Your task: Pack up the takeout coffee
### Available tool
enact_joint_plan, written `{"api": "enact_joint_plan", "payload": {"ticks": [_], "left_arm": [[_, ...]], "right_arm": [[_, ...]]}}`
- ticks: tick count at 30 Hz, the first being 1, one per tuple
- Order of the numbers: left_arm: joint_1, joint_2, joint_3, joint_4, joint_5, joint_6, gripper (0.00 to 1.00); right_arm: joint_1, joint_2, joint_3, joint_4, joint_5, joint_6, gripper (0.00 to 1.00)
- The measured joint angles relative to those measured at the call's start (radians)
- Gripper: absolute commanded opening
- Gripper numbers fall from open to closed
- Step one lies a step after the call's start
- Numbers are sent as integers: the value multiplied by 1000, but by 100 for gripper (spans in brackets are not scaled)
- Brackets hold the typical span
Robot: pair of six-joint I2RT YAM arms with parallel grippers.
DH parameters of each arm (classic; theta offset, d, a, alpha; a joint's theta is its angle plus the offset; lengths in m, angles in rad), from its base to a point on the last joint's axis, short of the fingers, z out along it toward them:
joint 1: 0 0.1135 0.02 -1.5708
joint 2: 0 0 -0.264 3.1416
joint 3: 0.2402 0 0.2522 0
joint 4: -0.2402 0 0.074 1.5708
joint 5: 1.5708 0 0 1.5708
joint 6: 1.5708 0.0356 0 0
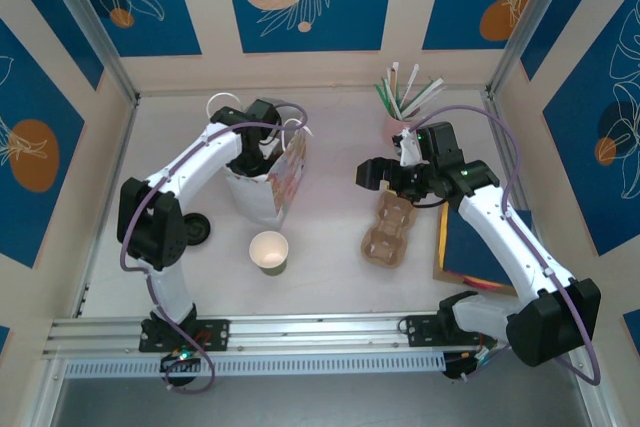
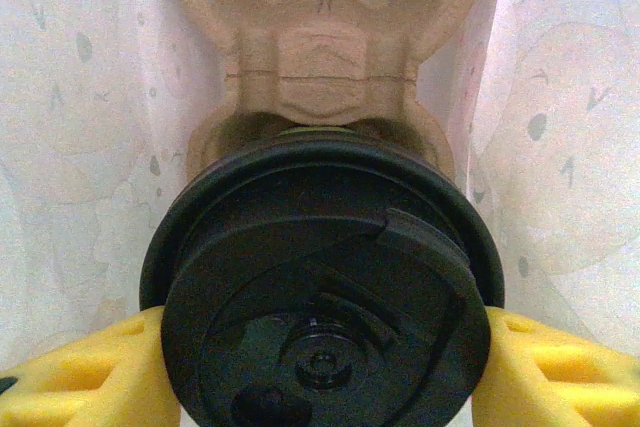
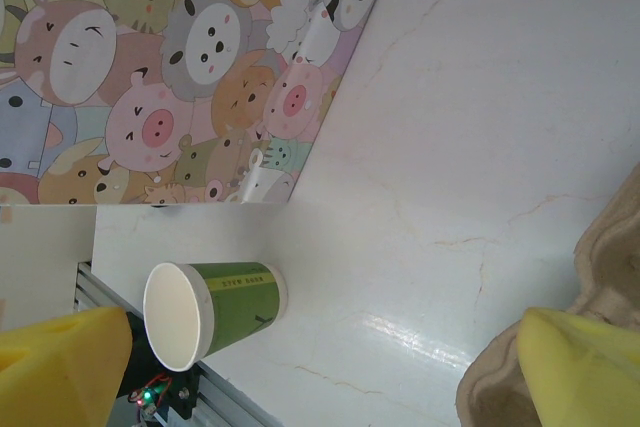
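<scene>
One lidded coffee cup [image 2: 320,277] is gripped by the left pincer [image 2: 320,382] inside the gift bag [image 1: 285,182], over a cardboard carrier [image 2: 320,57]. The right pincer [image 1: 388,179] hangs wide open above the tabletop [image 1: 330,147].

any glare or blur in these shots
Left wrist: the round black plastic lid is close and slightly soft, with faint sheen; right wrist: glare streak on the white marbled table, yellow end effector pads blurred; top external: even light, soft shadows.

1. Takeout coffee [image 2: 320,317]: glossy black lid.
2. Gift bag [image 3: 180,67]: pastel cartoon-animal print.
3. Lidless cup [image 3: 235,297]: green wall, white inside.
4. Cup carrier [image 1: 388,232]: plain tan-brown.
5. Table [image 3: 480,97]: white, faintly veined.
</scene>
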Motion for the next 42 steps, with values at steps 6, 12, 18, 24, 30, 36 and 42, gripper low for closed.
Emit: {"api": "enact_joint_plan", "payload": {"ticks": [6,12,18,24,30,36,42], "left_arm": [[1,-5,-10,9,0,0,54],[5,-12,-21,19,7,0,54],[9,-13,-28,23,11,0,54],[11,-13,-35,26,14,1,54],[12,-13,-48,37,14,1,54],[13,-13,-50,39,17,1,54],[13,-13,-53,41,17,1,54]], "right_arm": [[0,0,0,0,0,0,99],[0,0,0,-3,0,0,99],[0,0,0,-3,0,0,99],[0,0,0,-3,0,0,99],[0,0,0,-4,0,0,99],[0,0,0,-4,0,0,99],[0,0,0,-4,0,0,99]]}}
